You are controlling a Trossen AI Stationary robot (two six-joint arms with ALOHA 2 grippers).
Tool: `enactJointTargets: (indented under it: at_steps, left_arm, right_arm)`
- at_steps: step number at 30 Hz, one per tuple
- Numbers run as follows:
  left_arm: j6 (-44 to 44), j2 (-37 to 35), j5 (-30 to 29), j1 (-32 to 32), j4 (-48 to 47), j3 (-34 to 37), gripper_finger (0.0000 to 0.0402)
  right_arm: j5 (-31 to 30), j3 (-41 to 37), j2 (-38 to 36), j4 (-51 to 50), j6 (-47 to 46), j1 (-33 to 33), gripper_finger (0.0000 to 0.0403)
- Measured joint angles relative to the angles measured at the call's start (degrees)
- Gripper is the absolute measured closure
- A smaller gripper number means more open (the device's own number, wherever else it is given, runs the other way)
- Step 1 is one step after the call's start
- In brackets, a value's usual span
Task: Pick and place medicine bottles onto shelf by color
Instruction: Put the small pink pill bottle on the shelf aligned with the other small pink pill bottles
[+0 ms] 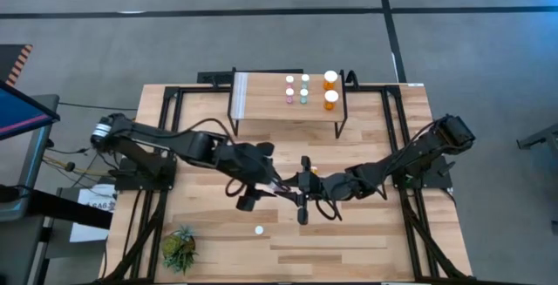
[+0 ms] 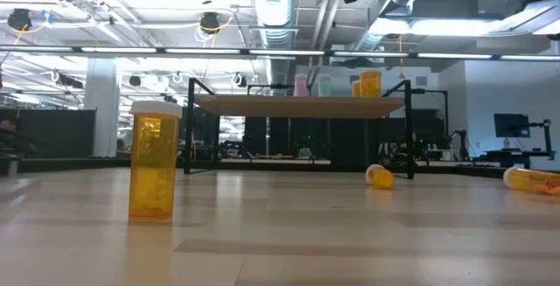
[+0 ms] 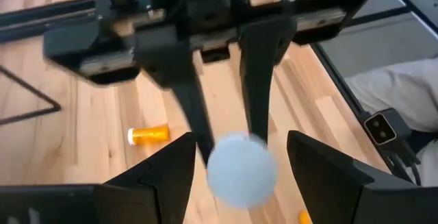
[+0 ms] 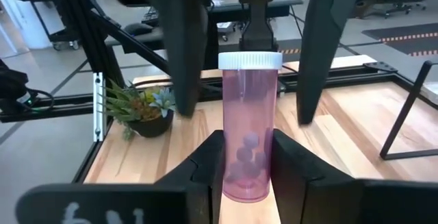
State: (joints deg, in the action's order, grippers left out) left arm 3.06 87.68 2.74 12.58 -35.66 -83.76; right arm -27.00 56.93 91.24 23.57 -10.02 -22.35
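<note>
Wooden table [image 1: 366, 250] carries shelf [image 1: 261, 102], plant [image 1: 180, 248] (corner), white-capped bottle [image 1: 259, 230].

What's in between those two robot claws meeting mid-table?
A white-capped pink bottle, upright, gripped by the right gripper; the left gripper, open, flanks it. The right wrist view shows it.

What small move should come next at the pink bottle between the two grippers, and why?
Probably close the left gripper on the pink bottle. The right gripper clamps its lower part, while the left fingers stand open on both sides of its capped end, not touching. This looks like a handover, though its direction is uncertain.
</note>
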Motion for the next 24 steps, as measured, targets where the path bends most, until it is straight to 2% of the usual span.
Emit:
enactJointTargets:
  at_steps: [5, 13, 24]
  left_arm:
    - [0.97, 2.62, 0.01, -0.20, -2.57, -3.75, 0.0183]
    - [0.41, -1.10, -0.02, -0.17, -4.83, -3.94, 0.0187]
    - [-0.14, -0.26, -0.04, -0.20, -6.72, -3.22, 0.0211]
  right_arm:
    - [-0.02, 0.02, 0.00, -0.47, -0.02, 0.00, 0.0295]
    - [-0.02, 0.04, 0.02, -1.77, -0.07, -0.11, 0.0294]
    - [-0.03, 0.04, 0.02, -0.80, -0.07, -0.11, 0.0294]
